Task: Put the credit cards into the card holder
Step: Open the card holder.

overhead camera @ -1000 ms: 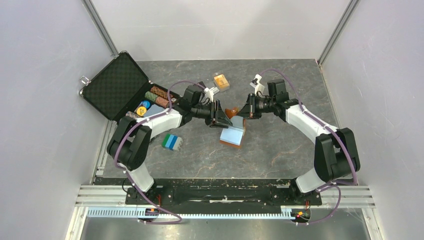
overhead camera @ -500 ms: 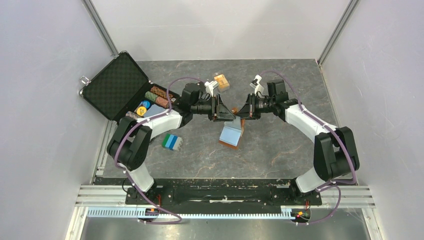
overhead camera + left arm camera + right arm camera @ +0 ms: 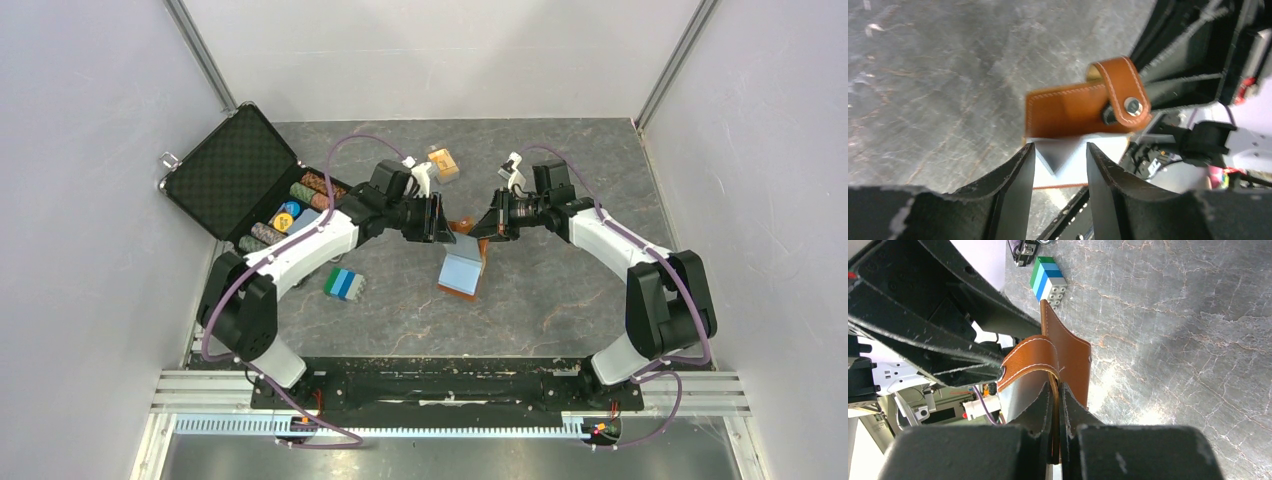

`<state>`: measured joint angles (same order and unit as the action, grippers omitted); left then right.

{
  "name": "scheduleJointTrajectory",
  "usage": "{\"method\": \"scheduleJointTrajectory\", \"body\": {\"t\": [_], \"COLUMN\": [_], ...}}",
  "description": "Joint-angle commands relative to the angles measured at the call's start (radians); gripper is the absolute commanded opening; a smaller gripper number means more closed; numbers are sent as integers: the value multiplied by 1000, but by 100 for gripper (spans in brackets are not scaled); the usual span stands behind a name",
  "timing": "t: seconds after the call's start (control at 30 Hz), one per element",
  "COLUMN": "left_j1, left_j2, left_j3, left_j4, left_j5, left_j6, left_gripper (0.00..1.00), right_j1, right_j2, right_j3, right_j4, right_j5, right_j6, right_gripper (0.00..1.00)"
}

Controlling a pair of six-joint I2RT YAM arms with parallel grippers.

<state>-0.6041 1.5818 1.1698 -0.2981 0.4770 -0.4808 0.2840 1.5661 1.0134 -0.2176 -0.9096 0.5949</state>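
Observation:
The tan-brown card holder (image 3: 463, 270) is held open above the middle of the table, pale blue inside up, with one flap raised. My right gripper (image 3: 486, 227) is shut on the raised flap's edge; in the right wrist view (image 3: 1056, 390) the brown leather (image 3: 1071, 362) and its snap tab stand between the shut fingers. My left gripper (image 3: 444, 222) is open and empty just left of the flap; in the left wrist view (image 3: 1060, 152) the flap (image 3: 1068, 111) and blue lining show past the fingertips. A small pile of orange credit cards (image 3: 443, 163) lies behind the grippers.
An open black foam-lined briefcase (image 3: 232, 168) with rows of poker chips (image 3: 312, 190) stands at the back left. A blue-green-white striped block (image 3: 344, 284) lies on the table at the near left, also seen in the right wrist view (image 3: 1048, 281).
My left gripper has drawn back a little to the left and away from the flap, and its arm has stretched out. My right gripper has kept its hold on the flap; the wallet turned slightly.

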Motion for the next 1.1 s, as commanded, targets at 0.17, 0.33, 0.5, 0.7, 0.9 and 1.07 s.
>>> {"method": "scheduleJointTrajectory", "body": {"t": [0.17,0.33,0.5,0.7,0.9,1.07], "left_j1": [-43,-36,-15,24,50,88], "left_j2": [98,101,91,49,44,42], "left_j3": [153,101,12,-66,-87,-126], "left_j4": [-194,-112,48,195,274,430], "left_j5": [-212,-115,52,154,226,295], "left_j6": [105,104,68,-3,-40,-130], "left_gripper": [55,63,67,68,68,68], "right_j1": [1,1,1,1,2,2], "right_j2": [-10,-13,-15,-19,-21,-23], "right_j3": [32,34,38,36,32,9], "right_j4": [45,54,66,81,98,123], "right_j5": [-47,-63,-93,-124,-141,-160], "right_j6": [10,8,8,15,24,24], "right_gripper": [0,0,0,0,0,0]}}
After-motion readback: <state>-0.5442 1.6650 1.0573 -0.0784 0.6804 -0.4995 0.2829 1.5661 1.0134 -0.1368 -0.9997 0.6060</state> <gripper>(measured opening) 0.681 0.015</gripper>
